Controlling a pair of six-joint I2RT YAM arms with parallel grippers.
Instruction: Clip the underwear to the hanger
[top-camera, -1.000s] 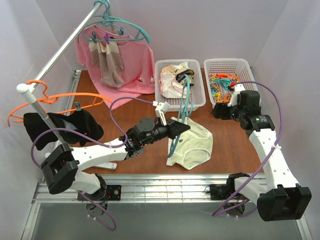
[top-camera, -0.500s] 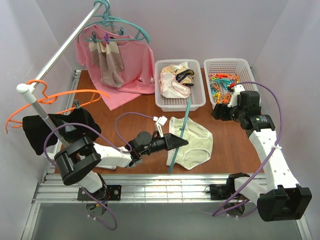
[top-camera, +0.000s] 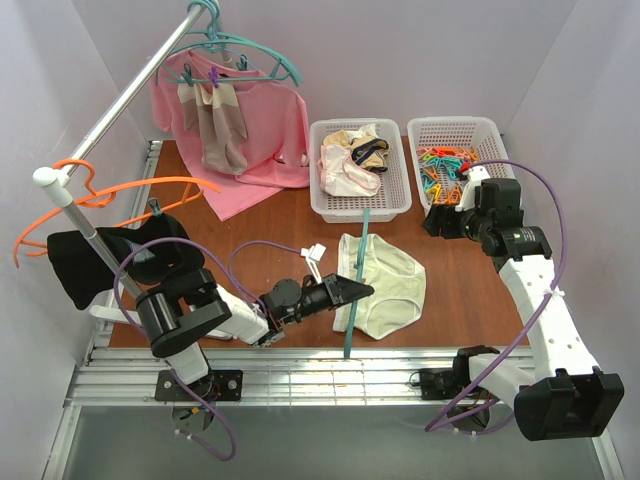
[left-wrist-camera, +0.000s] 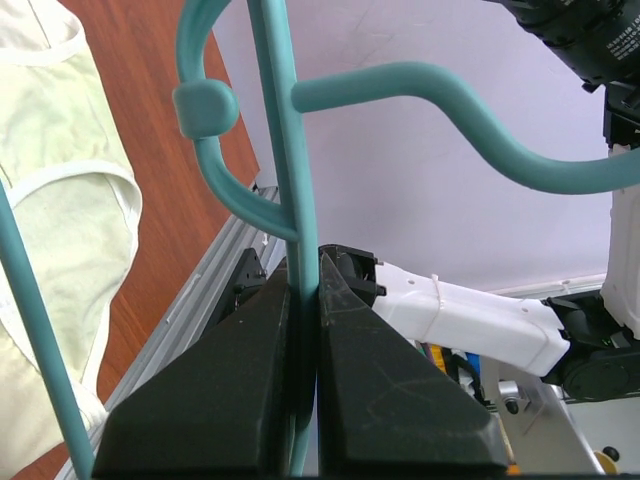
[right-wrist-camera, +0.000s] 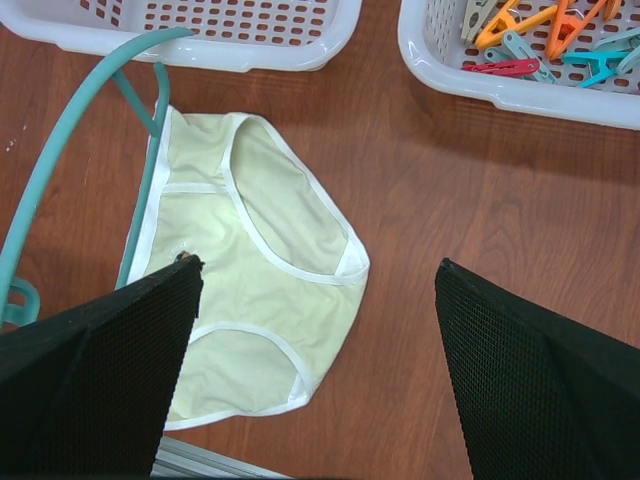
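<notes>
Brown tabletop (top-camera: 270, 215) bears the underwear (top-camera: 385, 285) — left gripper (left-wrist-camera: 305, 264) clamps the hanger (top-camera: 362, 235), right gripper (right-wrist-camera: 318, 265) spread wide

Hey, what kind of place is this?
Probably a mock laundry station in a white-walled test booth: a clothes rail carrying hangers and garments, plus a peg basket and an underwear basket on a wooden table.

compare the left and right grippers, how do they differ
The left gripper is shut on the hanger; the right gripper is open and holds nothing. The left gripper sits low beside the underwear; the right gripper hangs above the table, near the clip basket. Both have black fingers.
</notes>
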